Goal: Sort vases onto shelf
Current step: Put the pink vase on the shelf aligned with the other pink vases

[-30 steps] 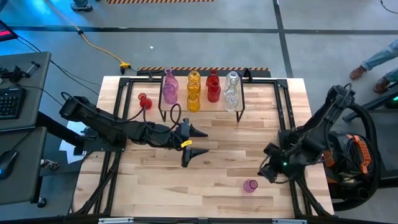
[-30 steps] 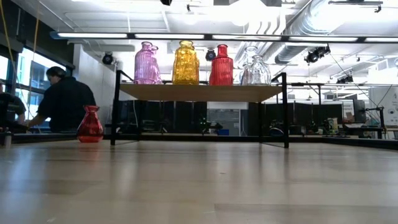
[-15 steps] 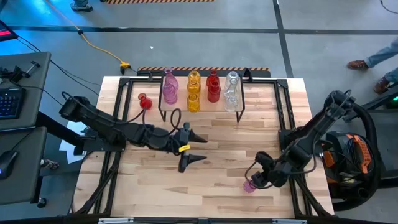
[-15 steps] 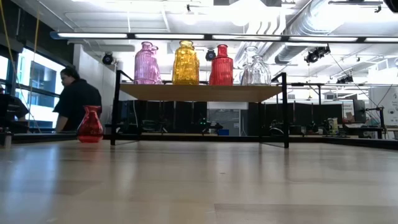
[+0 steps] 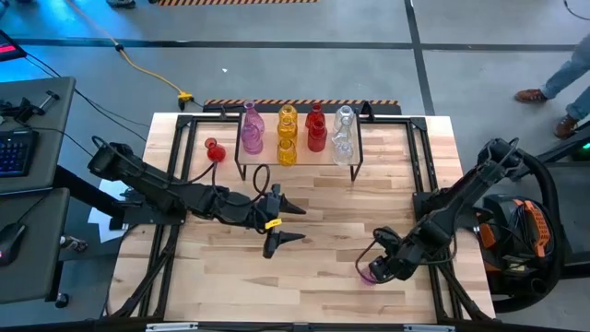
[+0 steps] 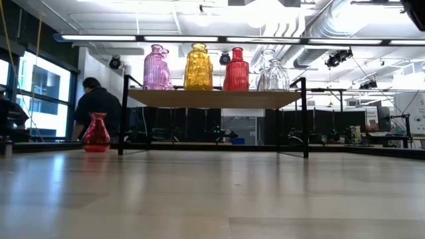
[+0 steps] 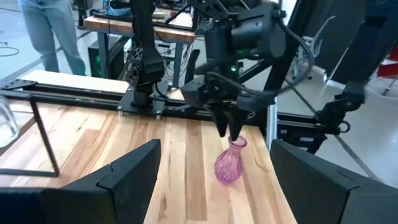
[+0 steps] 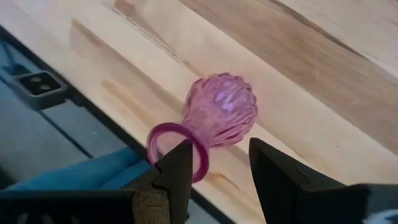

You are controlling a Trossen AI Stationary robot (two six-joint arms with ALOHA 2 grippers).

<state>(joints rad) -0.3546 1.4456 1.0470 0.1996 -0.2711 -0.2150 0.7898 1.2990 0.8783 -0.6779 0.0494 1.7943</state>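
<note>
Hovering right gripper (image 8: 214, 165), pink vase (image 8: 211, 121) just beneath

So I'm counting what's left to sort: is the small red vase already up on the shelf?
No, the small red vase stands on the table beside the shelf, left of its legs in the low view.

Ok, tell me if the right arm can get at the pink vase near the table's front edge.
Probably yes. The right gripper hangs directly over the pink vase, fingers apart at its rim, with nothing between them. The left gripper waits mid-table, out of the way.
</note>
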